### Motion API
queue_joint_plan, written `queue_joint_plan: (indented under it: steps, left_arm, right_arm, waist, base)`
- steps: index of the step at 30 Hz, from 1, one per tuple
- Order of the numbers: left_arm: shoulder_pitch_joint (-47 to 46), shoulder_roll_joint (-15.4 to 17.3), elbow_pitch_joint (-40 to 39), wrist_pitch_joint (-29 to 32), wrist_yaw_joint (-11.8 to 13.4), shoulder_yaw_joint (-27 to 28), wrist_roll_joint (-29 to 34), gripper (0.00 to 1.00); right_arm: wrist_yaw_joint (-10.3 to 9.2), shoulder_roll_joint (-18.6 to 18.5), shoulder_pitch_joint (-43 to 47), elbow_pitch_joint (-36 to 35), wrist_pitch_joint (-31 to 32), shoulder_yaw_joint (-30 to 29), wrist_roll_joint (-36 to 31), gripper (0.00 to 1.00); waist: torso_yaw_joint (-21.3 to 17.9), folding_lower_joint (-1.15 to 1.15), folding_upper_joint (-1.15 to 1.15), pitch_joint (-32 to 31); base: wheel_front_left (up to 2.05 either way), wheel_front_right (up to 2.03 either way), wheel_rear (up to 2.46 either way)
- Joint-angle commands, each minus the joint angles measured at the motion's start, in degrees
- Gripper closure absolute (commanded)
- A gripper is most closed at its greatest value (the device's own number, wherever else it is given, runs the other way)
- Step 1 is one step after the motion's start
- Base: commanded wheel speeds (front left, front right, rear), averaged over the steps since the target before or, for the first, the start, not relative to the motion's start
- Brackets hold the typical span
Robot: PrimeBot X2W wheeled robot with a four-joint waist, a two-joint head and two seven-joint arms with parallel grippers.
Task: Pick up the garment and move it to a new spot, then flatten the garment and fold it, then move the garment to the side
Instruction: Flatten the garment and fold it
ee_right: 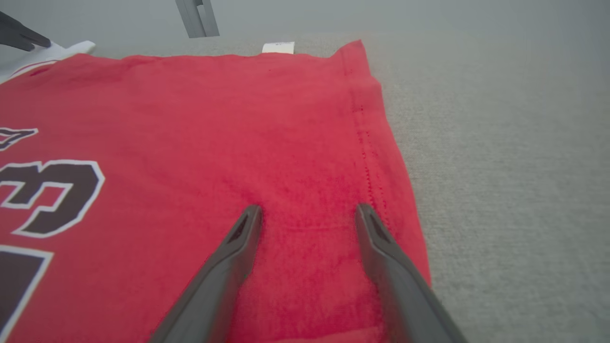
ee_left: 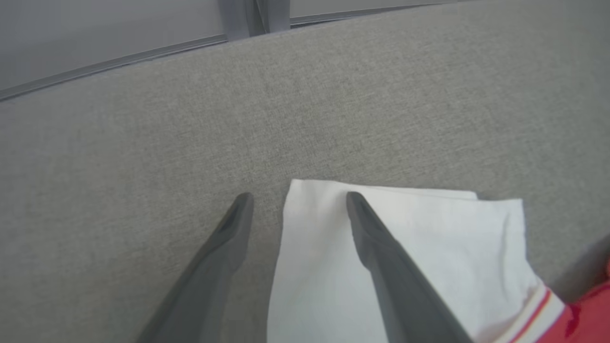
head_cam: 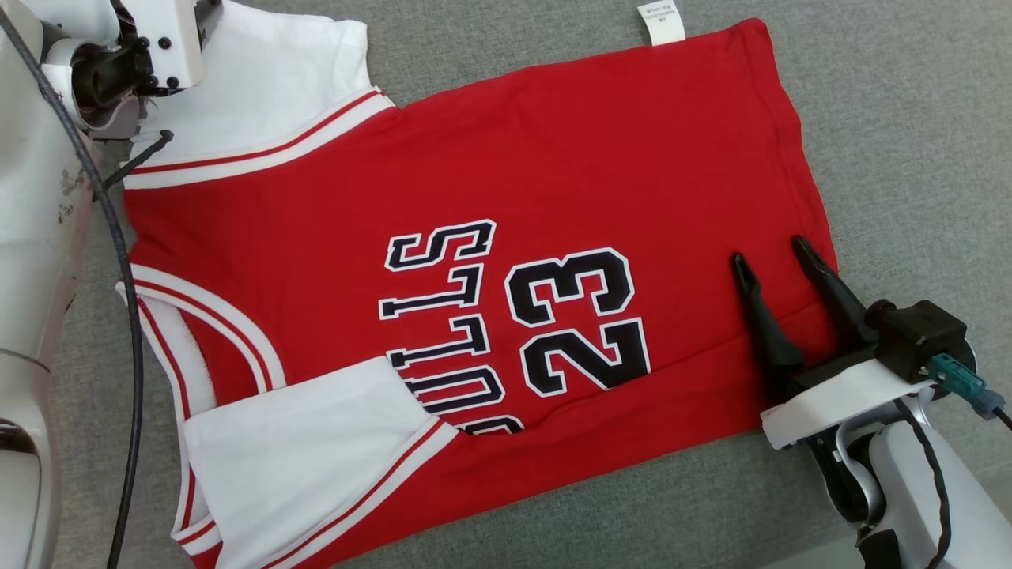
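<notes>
"Judging by its look, how will the garment (head_cam: pixel 490 182) handle?"

"It is light, soft and limp. It lies spread on the grey surface (head_cam: pixel 909 118) and will sag when lifted. Both claws are released and hold nothing: the right gripper (head_cam: pixel 769 250) is over the cloth beside the hem (ee_right: pixel 367 143), the left gripper (ee_left: pixel 299 195) at the white sleeve (ee_left: pixel 429 238). I would pinch these two edges."

The right gripper (head_cam: pixel 768 251) reaches in from the lower right of the head view, its two dark fingers (head_cam: pixel 763 316) spread wide, pointing up and leftward, holding nothing. The left gripper (ee_left: pixel 299 195) is likewise parted and empty; its pale wrist (head_cam: pixel 174 32) sits at upper left, above the forearm (head_cam: pixel 32 237).
</notes>
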Motion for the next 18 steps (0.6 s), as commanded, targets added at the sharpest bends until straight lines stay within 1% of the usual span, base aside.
queue_joint_plan:
  steps: [1, 4, 5, 6, 8, 9, 12, 14, 16, 18]
  left_arm:
    - [-0.73, 0.06, 0.79, -0.42, -0.43, -0.57, 0.65, 0.0]
    - [-0.79, -0.1, 2.5, -1.18, -0.94, -0.75, 0.59, 0.0]
    - [-0.89, -0.02, 3.01, -1.45, -1.12, -0.91, 0.78, 0.03]
    - [-1.03, -0.01, 3.57, -1.65, -1.34, -1.02, 0.86, 0.23]
    - [-1.33, -0.14, 4.41, -2.17, -1.77, -1.3, 0.99, 0.87]
    - [-1.57, -0.1, 4.68, -2.77, -2.08, -1.46, 1.18, 1.0]
    - [-2.34, 0.11, 5.19, -4.66, -3.03, -1.62, 1.38, 1.0]
    - [-2.32, -0.2, 5.7, -5.46, -3.57, -1.6, 1.01, 1.0]
    - [-2.42, -0.52, 6.26, -5.98, -4.03, -1.77, 0.82, 1.0]
    - [-2.28, -0.71, 6.82, -6.4, -4.44, -1.91, 0.55, 1.0]
  right_arm:
    - [-0.19, -0.58, 0.33, 1.38, 0.22, -0.38, 0.38, 0.0]
    - [-0.25, -0.42, 0.21, 1.42, 0.05, -0.49, 0.46, 0.0]
    - [-0.25, -0.5, 0.12, 1.41, 0.0, -0.46, 0.54, 0.0]
    - [-0.25, -0.62, -0.04, 1.33, -0.03, -0.45, 0.65, 0.0]
    - [-0.25, -0.88, -0.41, 0.88, -0.12, -0.71, 0.63, 0.0]
    - [-0.25, -0.98, -0.62, 0.58, -0.16, -0.82, 0.67, 0.0]
    - [-0.24, -1.35, -1.83, -0.32, 0.1, -0.84, 1.42, 0.0]
    - [-0.19, -2.1, -3.56, -0.86, 1.45, -0.91, 2.2, 0.0]
    - [-0.13, -2.9, -6.05, -0.98, 4.48, -1.35, 3.16, 0.0]
    - [-0.13, -3.36, -9.47, -0.71, 9.52, -1.69, 4.23, 0.0]
  waist:
    - [-0.22, 0.0, 0.0, 0.19]
    - [-0.57, 0.0, 0.0, 0.43]
    - [-0.7, 0.0, 0.0, 0.48]
    - [-0.82, 0.0, 0.0, 0.53]
    - [-0.93, 0.0, 0.0, 0.63]
    - [-0.9, 0.0, 0.0, 0.67]
    - [-0.62, 0.0, 0.0, 0.47]
    - [-0.35, 0.0, 0.0, 0.06]
    - [-0.08, 0.0, 0.0, -0.31]
    - [0.05, 0.0, 0.0, -0.63]
  base:
    - [0.0, 0.0, 0.0]
    - [0.0, 0.0, 0.0]
    - [0.0, 0.0, 0.0]
    - [0.0, 0.0, 0.0]
    - [0.0, 0.0, 0.0]
    - [0.0, 0.0, 0.0]
    - [0.0, 0.0, 0.0]
    - [0.0, 0.0, 0.0]
    - [0.0, 0.0, 0.0]
    - [0.0, 0.0, 0.0]
